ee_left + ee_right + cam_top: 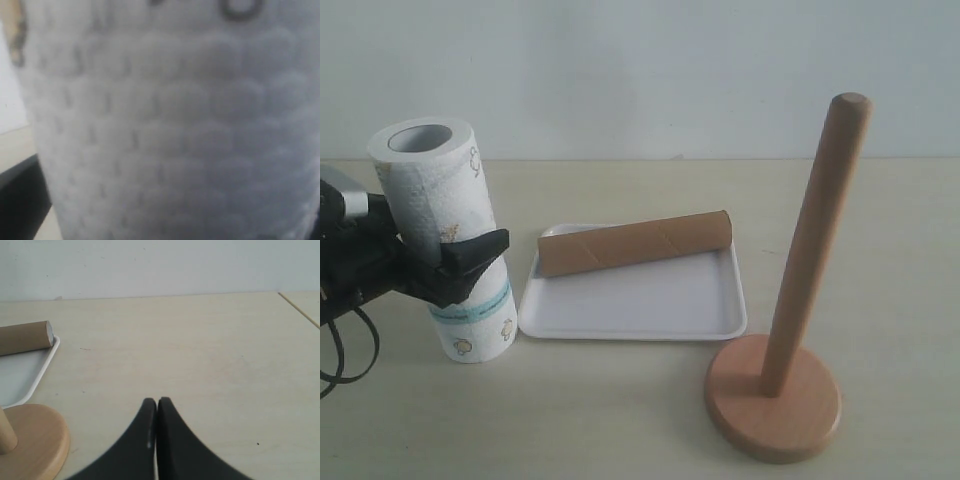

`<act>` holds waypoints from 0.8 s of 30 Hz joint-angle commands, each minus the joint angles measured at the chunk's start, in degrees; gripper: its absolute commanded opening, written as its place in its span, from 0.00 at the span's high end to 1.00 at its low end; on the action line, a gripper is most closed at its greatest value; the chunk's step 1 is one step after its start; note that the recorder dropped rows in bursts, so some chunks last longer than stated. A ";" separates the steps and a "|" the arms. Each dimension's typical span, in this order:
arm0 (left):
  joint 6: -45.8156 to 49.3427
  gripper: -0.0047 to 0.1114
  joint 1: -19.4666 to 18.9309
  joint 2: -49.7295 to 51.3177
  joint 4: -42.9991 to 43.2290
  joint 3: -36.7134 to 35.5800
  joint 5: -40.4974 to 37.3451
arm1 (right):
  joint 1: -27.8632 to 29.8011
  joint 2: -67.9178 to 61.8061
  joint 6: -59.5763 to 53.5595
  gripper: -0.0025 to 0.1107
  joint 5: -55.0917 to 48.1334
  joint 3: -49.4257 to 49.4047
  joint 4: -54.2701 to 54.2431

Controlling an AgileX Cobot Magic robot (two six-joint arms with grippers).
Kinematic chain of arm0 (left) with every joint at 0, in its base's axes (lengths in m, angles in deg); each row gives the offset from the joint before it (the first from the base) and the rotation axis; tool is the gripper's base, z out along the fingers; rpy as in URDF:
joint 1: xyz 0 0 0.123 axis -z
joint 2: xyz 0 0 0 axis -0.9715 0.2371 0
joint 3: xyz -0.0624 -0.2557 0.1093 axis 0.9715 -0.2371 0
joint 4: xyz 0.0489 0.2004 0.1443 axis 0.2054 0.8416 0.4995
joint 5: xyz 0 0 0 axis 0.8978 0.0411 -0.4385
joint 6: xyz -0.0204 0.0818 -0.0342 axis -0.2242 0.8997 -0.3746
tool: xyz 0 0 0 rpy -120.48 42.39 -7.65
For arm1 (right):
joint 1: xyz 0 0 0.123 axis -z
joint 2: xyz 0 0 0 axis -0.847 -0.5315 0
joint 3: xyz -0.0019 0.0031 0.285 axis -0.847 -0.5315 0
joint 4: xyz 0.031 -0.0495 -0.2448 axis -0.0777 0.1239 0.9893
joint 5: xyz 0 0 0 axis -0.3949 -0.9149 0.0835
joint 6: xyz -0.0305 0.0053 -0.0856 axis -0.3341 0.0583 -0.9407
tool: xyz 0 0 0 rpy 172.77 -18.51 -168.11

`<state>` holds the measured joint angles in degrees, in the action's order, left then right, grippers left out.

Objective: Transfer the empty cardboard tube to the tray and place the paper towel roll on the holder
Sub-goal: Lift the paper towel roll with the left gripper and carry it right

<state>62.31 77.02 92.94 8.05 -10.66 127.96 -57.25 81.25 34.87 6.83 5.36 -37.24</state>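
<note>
My left end effector [448, 256] is starting to close on the paper towel roll [432, 185]. My right end effector [157, 406] is sitting closed, empty.

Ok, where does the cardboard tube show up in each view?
Exterior view: the empty cardboard tube lies slantwise on the tray, mid-picture.
Left wrist view: not identifiable; the paper towel roll fills the picture.
Right wrist view: the tube's end shows at the picture's left edge, over the tray's corner.
Shared landmark (exterior, right wrist): the holder, its round base beside the tray.
</note>
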 commanded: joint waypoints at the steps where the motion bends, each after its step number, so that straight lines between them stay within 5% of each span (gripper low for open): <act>1: -4.02 0.22 -0.12 0.21 2.76 1.02 0.41 | 0.31 0.23 0.00 0.98 0.28 -0.25 0.04; 2: -4.02 0.31 -0.12 0.21 3.14 1.02 0.41 | 0.31 0.23 0.00 0.98 0.28 -0.25 0.04; 3: -4.02 0.50 -0.12 0.21 3.24 0.91 0.41 | 0.31 0.23 0.00 0.98 0.28 -0.25 0.04; 9: -4.02 0.92 -0.12 0.21 3.34 0.91 0.41 | 0.31 0.23 0.00 0.98 0.28 -0.25 0.04; 19: -4.02 0.92 -0.12 -0.06 2.76 0.91 0.41 | 0.31 0.23 0.00 0.98 0.28 -0.25 0.04; 24: -4.02 0.92 -0.12 -9.43 2.91 0.81 -0.24 | 0.31 0.23 0.00 0.98 0.28 -0.25 0.04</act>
<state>58.79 77.02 88.25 10.96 -9.95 125.90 -57.25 81.25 34.87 6.83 5.36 -37.24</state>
